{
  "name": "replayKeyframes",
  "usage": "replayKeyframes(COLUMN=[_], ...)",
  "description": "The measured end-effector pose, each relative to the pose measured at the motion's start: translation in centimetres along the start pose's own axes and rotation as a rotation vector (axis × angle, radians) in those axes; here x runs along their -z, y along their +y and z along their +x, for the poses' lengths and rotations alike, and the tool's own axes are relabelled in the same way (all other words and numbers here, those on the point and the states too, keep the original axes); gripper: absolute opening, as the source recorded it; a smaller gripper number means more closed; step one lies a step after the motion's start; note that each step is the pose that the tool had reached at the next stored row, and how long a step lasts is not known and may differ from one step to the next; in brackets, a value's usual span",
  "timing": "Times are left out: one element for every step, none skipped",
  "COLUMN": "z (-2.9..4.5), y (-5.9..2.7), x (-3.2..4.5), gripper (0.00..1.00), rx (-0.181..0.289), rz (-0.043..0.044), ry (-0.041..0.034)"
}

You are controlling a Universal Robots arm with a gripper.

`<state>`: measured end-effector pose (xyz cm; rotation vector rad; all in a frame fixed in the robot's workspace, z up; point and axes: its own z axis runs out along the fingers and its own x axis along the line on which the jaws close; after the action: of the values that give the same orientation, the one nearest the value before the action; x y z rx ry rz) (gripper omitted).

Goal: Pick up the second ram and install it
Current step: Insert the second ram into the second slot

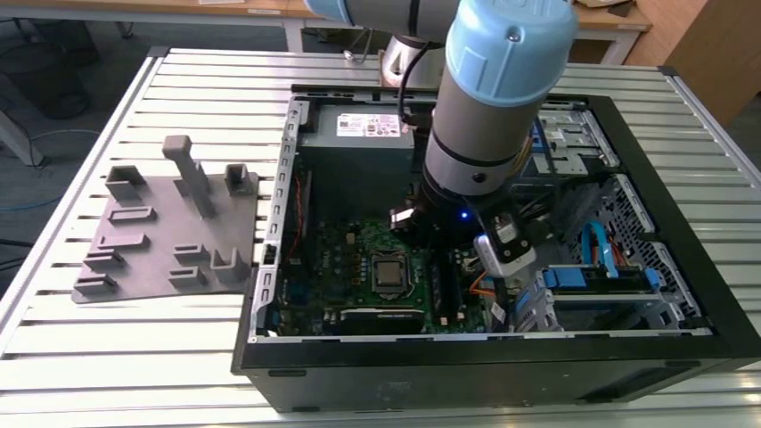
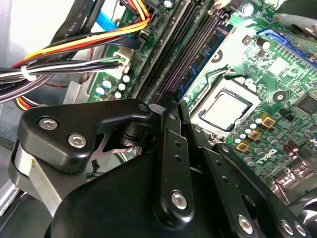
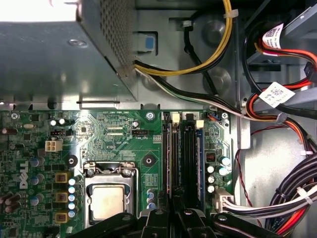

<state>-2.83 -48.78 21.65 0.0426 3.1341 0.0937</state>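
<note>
Trouble, if it comes, comes from alignment. Going from the exterior view's left: the grey fixture [image 1: 167, 223] sits on the table beside the open computer case [image 1: 267, 267] with nothing on its posts, so nothing to worry about there. Inside the case, the gripper [image 3: 173, 218] is low over the motherboard [image 1: 356, 250], just past the processor [image 3: 106, 201], with its fingers [image 2: 171, 144] pressed close together right above the memory slots. A thin dark board stands on edge in the slot that runs under them, and I take that for the second ram [image 3: 171, 158]. I can't tell if it's fully down or if the end clips have closed.

My worry: if the board is slightly tilted or its notch is off, pushing down could bend it or flex the motherboard instead of seating it. And on the exterior view's right, the cables [image 3: 292, 198] hang near the slots, so any sideways drift could snag one.
</note>
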Motion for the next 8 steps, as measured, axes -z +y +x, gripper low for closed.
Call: replayKeyframes(z=[-0.09,-0.15,-0.18,-0.19,-0.20,-0.20,-0.21,-0.22], y=[0.00,0.01,0.01,0.01,0.00,-0.01,-0.05,-0.06], x=[0.00,0.00,0.00,0.00,0.00,0.00,0.00,0.00], gripper=[0.14,0.14,0.14,0.14,0.14,0.14,0.14,0.14], rx=[0.000,0.000,0.000,0.000,0.000,0.000,0.000,0.000], rz=[-0.0001,0.0000,0.0000,0.0000,0.0000,0.0002,0.0001,0.0001], ry=[0.0000,0.0000,0.0000,0.0000,0.0000,0.0000,0.0000,0.0000])
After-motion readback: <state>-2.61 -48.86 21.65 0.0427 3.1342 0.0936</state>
